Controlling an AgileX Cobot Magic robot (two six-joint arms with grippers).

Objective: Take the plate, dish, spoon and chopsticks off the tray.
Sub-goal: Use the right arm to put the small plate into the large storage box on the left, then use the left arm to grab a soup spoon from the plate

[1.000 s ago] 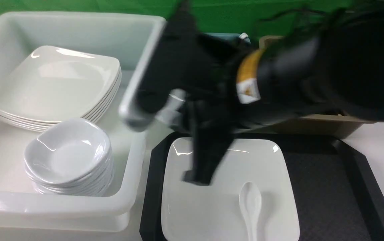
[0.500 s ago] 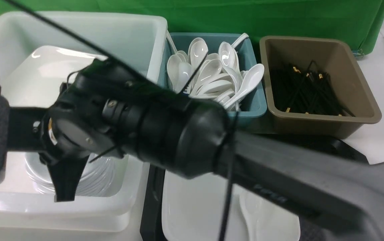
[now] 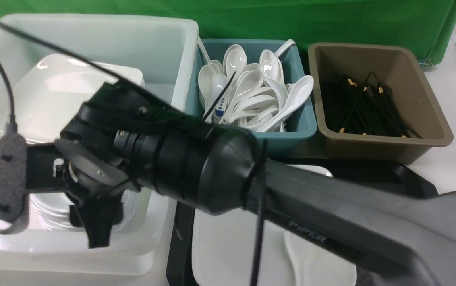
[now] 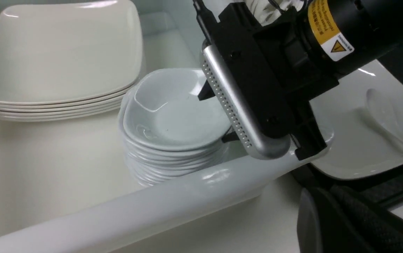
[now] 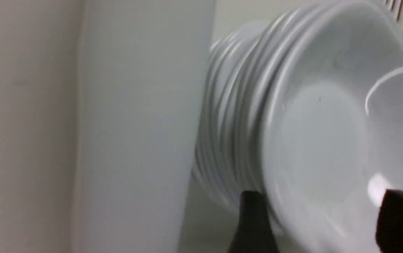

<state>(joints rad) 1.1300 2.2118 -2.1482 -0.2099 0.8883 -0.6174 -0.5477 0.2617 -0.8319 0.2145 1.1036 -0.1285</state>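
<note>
Right gripper [image 5: 322,192] is at the stack of small dishes in the big white bin [image 4: 145,207], on the left of the scene. Its jaws stand apart across the rim of the top dish [image 4: 177,119], one finger outside the stack, one over the hollow. No firm grip seen. Step in hand, as I judge it: reaching to grasp the dish; I take the top one for the task's dish.

To do it well: keep the jaws wide, go in along the line of the fingers, no sideways sweep until they close on the rim. The stack leans and its edges are uneven; a dragged finger could tip or slide the top dish. Then lift well over the bin wall before swinging right.

Left gripper [image 4: 328,191] is closed, near side, outside the bin; nothing seen in it. Best kept low and out of the way while the right arm crosses.

Plate [image 4: 349,147] lies on the tray [image 3: 180,238], spoon [image 4: 380,109] on the plate. Spoon should go first, probably to the teal bin [image 3: 287,136] at the far side; plate after, to the plate stack [image 4: 64,59], far left. Brown bin [image 3: 387,139], far right, holds chopsticks; cannot tell whether the task's pair is among them. The right arm hides much of the tray.
</note>
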